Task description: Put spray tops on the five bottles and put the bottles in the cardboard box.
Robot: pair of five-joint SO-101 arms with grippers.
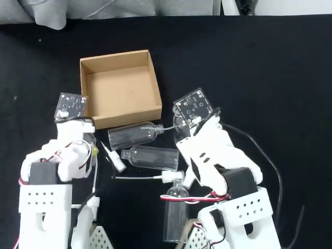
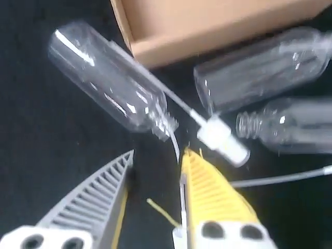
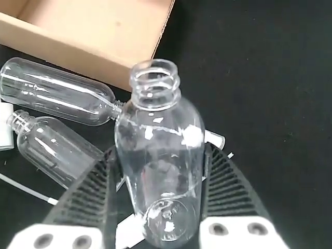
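The right hand (image 3: 160, 151) is clamped on a clear uncapped bottle (image 3: 157, 124), a dark finger pressed to each side, its open neck pointing away. Beyond it, the box-side bottle (image 3: 57, 91) and the middle bottle (image 3: 52, 150) lie side by side on the black surface (image 3: 259, 78), next to the cardboard box (image 3: 93, 31).

In the left wrist view, the left hand (image 2: 158, 154) is spread apart with nothing between its grey and yellow fingers. Just ahead lies the near bottle (image 2: 109, 78), its threaded neck towards the hand. A white spray top (image 2: 220, 140) lies beside that neck.

From above, the low bottle (image 1: 174, 220) lies between the arm bases. A second spray top (image 1: 168, 178) is at its neck.
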